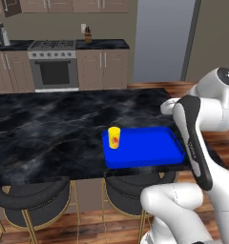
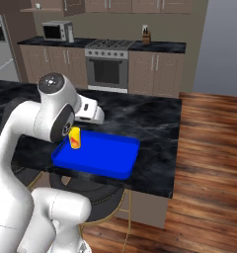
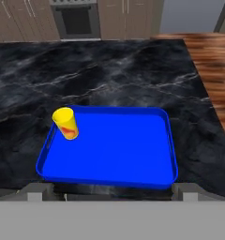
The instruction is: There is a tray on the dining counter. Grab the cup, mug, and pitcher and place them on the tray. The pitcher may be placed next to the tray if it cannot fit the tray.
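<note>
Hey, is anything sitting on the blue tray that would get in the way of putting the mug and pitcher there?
Only the cup, upright in one corner of the tray; the rest of it is bare.

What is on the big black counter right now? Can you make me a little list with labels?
surface: dining counter, black marble with white veins
tray: blue tray lies flat on the counter near its front edge
cup: yellow cup stands upright inside the tray, at a corner
rest of tray: bare blue
end effector: open, holding nothing, fingertips low at the hand view's edge
behind: oven set in beige cabinets
</note>
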Motion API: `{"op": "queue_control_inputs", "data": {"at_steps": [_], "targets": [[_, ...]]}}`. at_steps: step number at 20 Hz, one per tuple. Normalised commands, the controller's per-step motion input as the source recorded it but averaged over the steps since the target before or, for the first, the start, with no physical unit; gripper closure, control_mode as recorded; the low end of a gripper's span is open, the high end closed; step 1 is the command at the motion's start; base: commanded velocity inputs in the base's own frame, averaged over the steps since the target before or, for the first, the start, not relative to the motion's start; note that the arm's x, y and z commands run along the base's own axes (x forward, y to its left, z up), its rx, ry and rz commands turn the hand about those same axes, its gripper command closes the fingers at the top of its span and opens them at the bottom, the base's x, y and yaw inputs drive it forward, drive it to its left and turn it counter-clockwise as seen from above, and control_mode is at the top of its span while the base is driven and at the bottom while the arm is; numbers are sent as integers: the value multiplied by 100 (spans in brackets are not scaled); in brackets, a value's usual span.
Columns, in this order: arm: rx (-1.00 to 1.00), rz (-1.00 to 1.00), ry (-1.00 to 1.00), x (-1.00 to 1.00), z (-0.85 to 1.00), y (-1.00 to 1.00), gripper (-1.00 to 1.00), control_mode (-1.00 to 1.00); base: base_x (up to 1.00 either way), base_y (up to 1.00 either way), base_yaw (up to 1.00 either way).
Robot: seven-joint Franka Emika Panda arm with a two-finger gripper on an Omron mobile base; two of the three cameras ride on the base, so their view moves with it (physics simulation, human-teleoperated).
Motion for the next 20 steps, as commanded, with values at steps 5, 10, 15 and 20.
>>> {"op": "queue_control_inputs", "data": {"at_steps": [5, 10, 15, 20], "targets": [[0, 0, 0, -52, 42, 1, -100, -100, 0, 0, 0], [0, -1, 0, -41, 43, 7, -100, -100, 0, 0, 0], [0, -5, 0, -41, 32, 20, -100, -100, 0, 0, 0], [0, -3, 0, -49, 12, 7, -100, -100, 0, 0, 0]]}}
